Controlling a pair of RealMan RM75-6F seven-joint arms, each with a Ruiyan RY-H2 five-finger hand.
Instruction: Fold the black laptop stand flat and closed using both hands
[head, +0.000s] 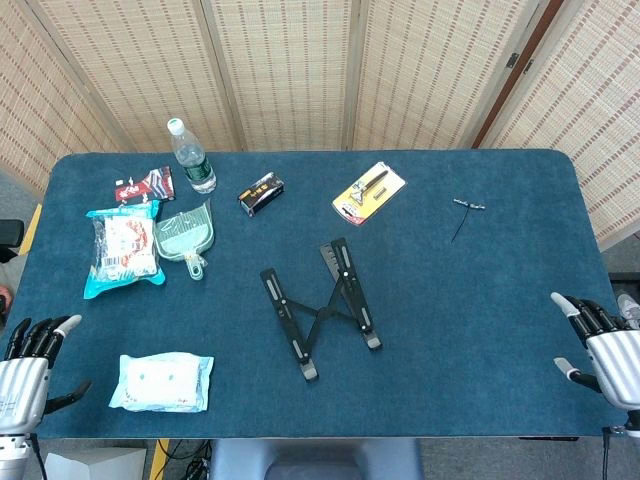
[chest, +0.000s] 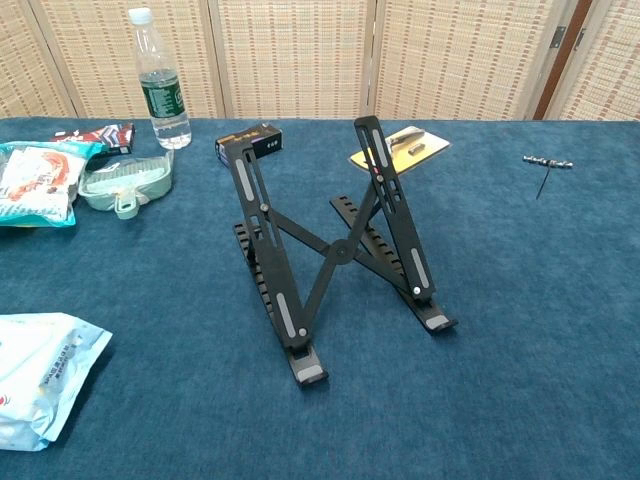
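Observation:
The black laptop stand (head: 320, 308) stands unfolded in the middle of the blue table (head: 470, 320), its two slotted arms raised and joined by a crossed brace. In the chest view the stand (chest: 335, 250) rises toward the back with its front feet nearest me. My left hand (head: 28, 372) hovers at the table's near left corner, fingers apart and holding nothing. My right hand (head: 603, 346) is at the near right edge, also spread and empty. Both hands are far from the stand and do not show in the chest view.
On the left lie a snack bag (head: 120, 250), a green dustpan (head: 185, 238), a water bottle (head: 192, 157), a small red packet (head: 147, 186) and a wet-wipes pack (head: 162, 382). A black box (head: 261, 193), a yellow carded tool (head: 369, 193) and a corkscrew (head: 464, 212) lie farther back.

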